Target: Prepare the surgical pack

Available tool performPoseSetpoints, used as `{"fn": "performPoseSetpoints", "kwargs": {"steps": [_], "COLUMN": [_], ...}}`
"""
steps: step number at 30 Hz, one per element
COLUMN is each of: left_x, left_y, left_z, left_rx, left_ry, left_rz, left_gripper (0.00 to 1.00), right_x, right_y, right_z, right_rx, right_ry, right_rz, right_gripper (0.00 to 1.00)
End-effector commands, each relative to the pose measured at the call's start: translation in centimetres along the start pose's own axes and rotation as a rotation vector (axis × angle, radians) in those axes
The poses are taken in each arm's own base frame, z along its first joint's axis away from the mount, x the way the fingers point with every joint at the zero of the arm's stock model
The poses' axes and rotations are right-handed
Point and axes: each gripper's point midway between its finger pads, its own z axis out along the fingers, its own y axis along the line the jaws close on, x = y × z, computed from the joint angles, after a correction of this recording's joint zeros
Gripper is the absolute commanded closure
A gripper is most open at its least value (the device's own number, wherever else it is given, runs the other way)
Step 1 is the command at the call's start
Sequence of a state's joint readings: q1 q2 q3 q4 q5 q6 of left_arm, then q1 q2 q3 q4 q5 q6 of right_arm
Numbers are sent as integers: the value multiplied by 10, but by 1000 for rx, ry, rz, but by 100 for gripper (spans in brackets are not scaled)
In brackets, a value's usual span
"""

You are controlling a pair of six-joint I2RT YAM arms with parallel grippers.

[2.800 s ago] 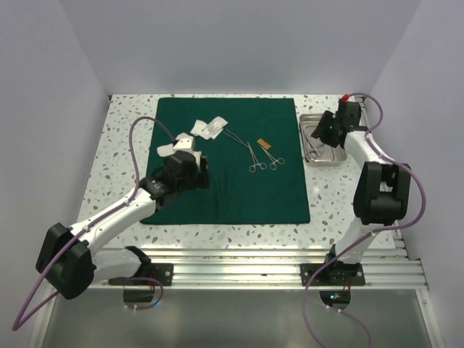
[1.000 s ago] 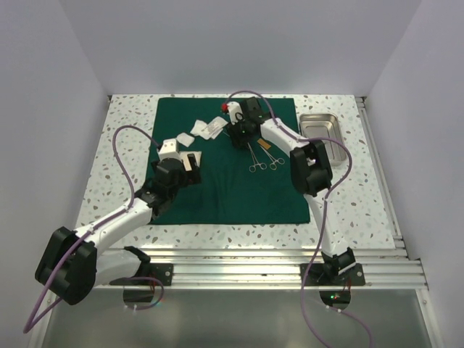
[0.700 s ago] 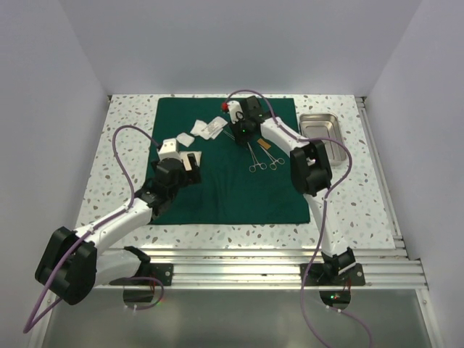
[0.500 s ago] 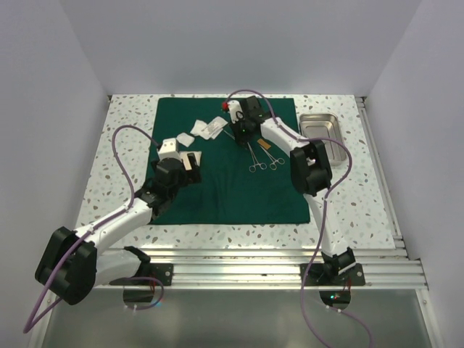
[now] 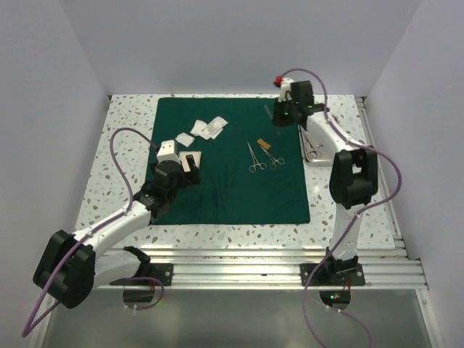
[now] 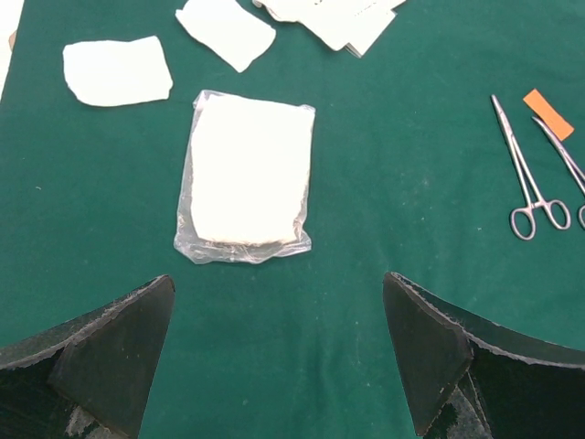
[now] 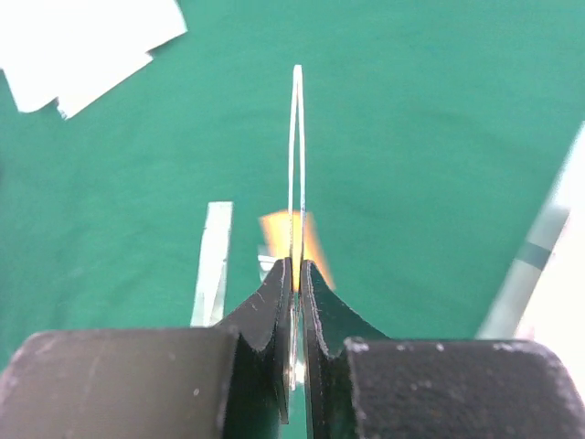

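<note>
Right fingers (image 7: 265, 320), now near tray (image 5: 308, 154), clamped on steel instrument (image 7: 297, 165), tip straight ahead; left fingers (image 6: 119, 357) spread.

No legible text, label or number anywhere in view.

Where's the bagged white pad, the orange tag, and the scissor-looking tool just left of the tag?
Bagged gauze pad (image 6: 247, 174), left wrist view, middle of the pad.
Orange tag (image 6: 548, 114), left wrist view, its centre.
Forceps (image 6: 513, 155), left wrist view, on the shaft.
</note>
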State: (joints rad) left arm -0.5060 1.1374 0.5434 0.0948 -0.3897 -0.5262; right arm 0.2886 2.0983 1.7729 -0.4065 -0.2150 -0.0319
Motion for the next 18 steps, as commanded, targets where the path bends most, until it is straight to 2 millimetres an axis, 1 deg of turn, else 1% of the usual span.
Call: {"fn": "performPoseSetpoints", "kwargs": {"steps": [1, 2, 3, 5, 6, 8, 9, 10, 11, 12, 16, 18], "left_x": [-14, -14, -11, -9, -7, -4, -3, -2, -1, 0, 2, 2], "left_y": [-5, -7, -8, -10, -10, -13, -13, -14, -14, -14, -15, -15], "left_z": [-1, -1, -1, 0, 1, 2, 3, 2, 3, 3, 3, 3], "left_rx": [28, 34, 41, 52, 54, 68, 69, 75, 75, 77, 83, 85], "left_ry": [-58, -56, -46, -41, -33, -24, -18, -17, -15, -11, -6, -7], "left_rz": [-7, -10, -9, -13, -10, -10, -8, -10, -9, -8, -7, -8], "left_gripper": [0, 0, 0, 0, 0, 0, 0, 0, 0, 0, 0, 0], "right_x": [-28, -16, -11, 3, 11, 26, 34, 40, 51, 56, 86, 93], "right_y": [-52, -62, -78, -97, -115, -129, -140, -145, -149, -153, -165, -168], "right_z": [-54, -57, -65, -71, -75, -77, -79, -78, -76, -76, -66, -63], "right_rx": [126, 145, 174, 217, 264, 307, 343, 363, 386, 404, 464, 486], "right_ry": [-128, -108, -103, -78, -66, -38, -23, -9, 14, 26, 116, 143], "right_rz": [118, 138, 171, 213, 244, 277, 293, 301, 308, 307, 321, 327], "right_gripper": [99, 99, 99, 99, 99, 99, 99, 99, 99, 99, 99, 99]}}
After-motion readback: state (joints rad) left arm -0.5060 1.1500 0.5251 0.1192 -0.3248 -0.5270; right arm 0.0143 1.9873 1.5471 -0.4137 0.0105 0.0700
